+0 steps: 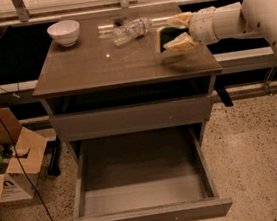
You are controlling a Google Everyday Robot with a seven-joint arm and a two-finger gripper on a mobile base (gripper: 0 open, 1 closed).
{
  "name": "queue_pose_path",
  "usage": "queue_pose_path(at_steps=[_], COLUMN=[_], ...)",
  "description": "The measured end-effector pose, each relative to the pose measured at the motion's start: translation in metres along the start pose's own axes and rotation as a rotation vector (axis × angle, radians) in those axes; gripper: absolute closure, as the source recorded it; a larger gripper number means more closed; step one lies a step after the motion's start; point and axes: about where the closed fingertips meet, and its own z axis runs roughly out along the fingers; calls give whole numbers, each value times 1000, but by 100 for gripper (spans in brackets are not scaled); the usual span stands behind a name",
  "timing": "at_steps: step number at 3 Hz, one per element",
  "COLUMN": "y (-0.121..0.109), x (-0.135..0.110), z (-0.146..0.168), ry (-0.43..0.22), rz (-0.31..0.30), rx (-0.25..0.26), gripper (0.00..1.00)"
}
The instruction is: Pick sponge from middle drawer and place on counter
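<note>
My gripper [173, 31] reaches in from the right on a white arm and is open around the sponge [162, 39], a dark green pad on edge over the right part of the counter [97, 62]. The middle drawer [144, 195] is pulled wide open below, and its pale grey floor is bare.
A white bowl [64, 32] stands at the counter's back left. A clear plastic bottle [131, 30] lies at the back middle, close to the gripper. A closed grey drawer front [129, 118] sits above the open drawer. An open cardboard box [9, 166] and a black cable are on the floor at left.
</note>
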Motion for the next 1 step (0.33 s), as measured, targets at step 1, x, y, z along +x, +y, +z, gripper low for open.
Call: queue_pose_path(at_steps=[1], y=[0], x=[0], z=[0], ry=[0], rz=[0], rx=[0], gripper=[0])
